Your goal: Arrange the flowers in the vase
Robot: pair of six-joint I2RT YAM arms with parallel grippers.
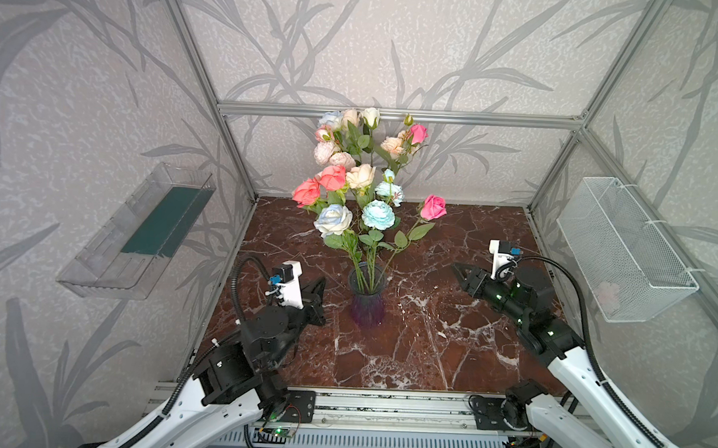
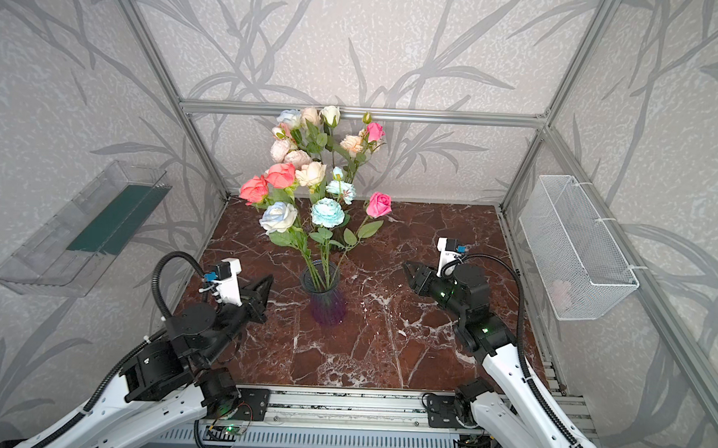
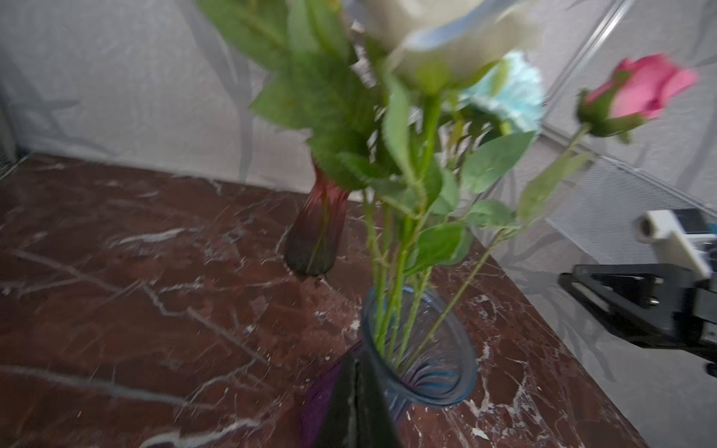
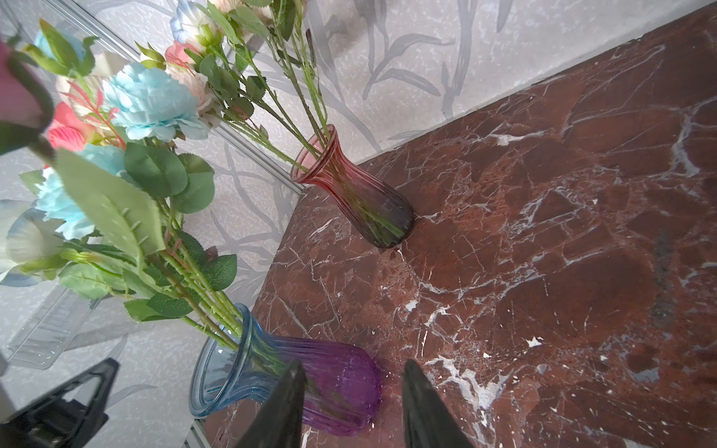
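Observation:
A glass vase [image 1: 366,308] [image 2: 328,311], blue at the rim and purple below, stands mid-table holding several flowers [image 1: 332,219] [image 2: 278,217]: pale-blue, coral, cream and a pink rose [image 1: 433,207]. Behind it a red-to-dark vase [image 4: 353,194] [image 3: 318,232] holds more long-stemmed flowers [image 4: 151,101]; in both top views the blooms hide it. My left gripper [image 1: 323,281] [image 3: 355,360] is shut and empty just left of the blue-purple vase [image 3: 458,372]; that wrist view is blurred. My right gripper [image 1: 457,267] [image 4: 353,366] stands open and empty to the right of the vase [image 4: 232,360].
The table [image 1: 426,361] is dark red marble inside an aluminium frame. A clear plastic bin [image 1: 140,232] hangs on the left wall. A white mesh basket [image 1: 622,249] hangs on the right wall with something pale pink [image 1: 608,292] inside.

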